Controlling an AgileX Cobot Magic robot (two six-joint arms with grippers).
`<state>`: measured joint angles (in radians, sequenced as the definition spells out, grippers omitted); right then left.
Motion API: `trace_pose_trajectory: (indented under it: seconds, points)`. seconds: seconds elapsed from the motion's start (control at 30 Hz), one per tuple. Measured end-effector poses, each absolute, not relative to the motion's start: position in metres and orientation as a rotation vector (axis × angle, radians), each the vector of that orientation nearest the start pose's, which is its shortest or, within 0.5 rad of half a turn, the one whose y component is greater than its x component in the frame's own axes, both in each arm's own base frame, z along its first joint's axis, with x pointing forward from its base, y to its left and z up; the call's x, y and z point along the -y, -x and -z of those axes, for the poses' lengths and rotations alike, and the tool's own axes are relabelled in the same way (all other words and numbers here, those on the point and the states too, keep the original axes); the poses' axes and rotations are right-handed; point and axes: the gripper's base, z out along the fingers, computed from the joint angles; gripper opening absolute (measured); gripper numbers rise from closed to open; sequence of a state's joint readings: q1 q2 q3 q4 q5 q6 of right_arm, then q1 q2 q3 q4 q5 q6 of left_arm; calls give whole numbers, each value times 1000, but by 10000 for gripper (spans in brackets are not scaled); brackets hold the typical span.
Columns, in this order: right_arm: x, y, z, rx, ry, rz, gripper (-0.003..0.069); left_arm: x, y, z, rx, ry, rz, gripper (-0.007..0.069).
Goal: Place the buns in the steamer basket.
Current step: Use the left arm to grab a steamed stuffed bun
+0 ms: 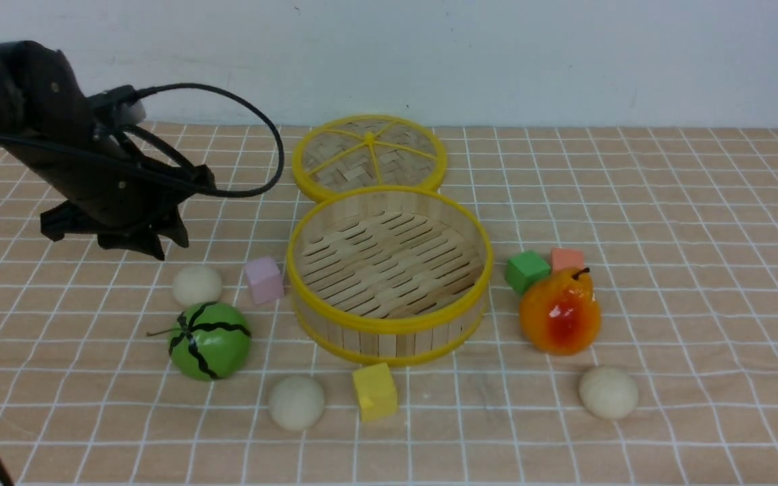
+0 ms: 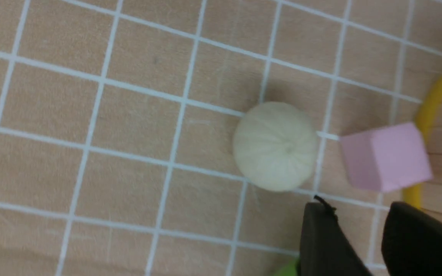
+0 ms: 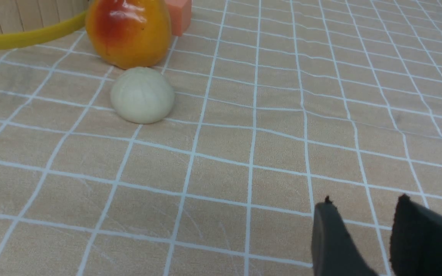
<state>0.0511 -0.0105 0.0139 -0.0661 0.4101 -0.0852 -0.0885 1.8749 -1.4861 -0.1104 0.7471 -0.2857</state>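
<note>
- Front bun (image 1: 296, 403) lies beside yellow cube (image 1: 375, 391); another bun (image 1: 608, 392) sits near pear (image 1: 560, 312).
- Third bun (image 1: 197, 285) rests near left gripper (image 2: 355, 207), its jaws apart and empty.
- Right gripper (image 3: 365, 201) also parted, holding nothing.
- Basket (image 1: 389, 325) stands mid-table, every bun outside it.

The steamer basket (image 1: 389, 325) is made of pale bamboo slats that look dry and unvarnished, bound by smooth yellow rims that look like plastic. Behind it, the lid (image 1: 369, 158) is woven bamboo strip under the same yellow trim.

The left bun (image 2: 274, 145), front bun (image 1: 296, 403) and right bun (image 3: 142, 96) are all cream and matt. Seen close, the left and right ones show faint fine ridges.

Left of the basket, the melon (image 1: 210, 339) has a glossy painted skin. To the basket's right, the pear (image 1: 560, 312) carries bright, hard highlights.

The pink block (image 1: 264, 279), yellow block (image 1: 375, 391), green block (image 1: 526, 271) and salmon block (image 1: 567, 258) are smooth-faced and dull. The tablecloth (image 1: 699, 270) under the basket looks like matt cloth, slightly rippled.
</note>
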Motion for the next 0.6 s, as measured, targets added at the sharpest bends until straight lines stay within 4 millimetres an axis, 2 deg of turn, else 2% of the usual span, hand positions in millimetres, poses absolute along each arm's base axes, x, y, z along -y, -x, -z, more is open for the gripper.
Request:
trace_pose_trajectory:
  seconds: [0.13, 0.27, 0.6]
  points:
    - [0, -51, -172, -1890, 169, 89, 241, 44, -425, -230, -2636, 341, 244, 260]
    - [0, -51, -172, -1890, 169, 89, 241, 45, -433, -220, -2618, 343, 245, 260]
    - [0, -51, -172, -1890, 169, 89, 241, 45, -444, -191, -2632, 351, 236, 260]
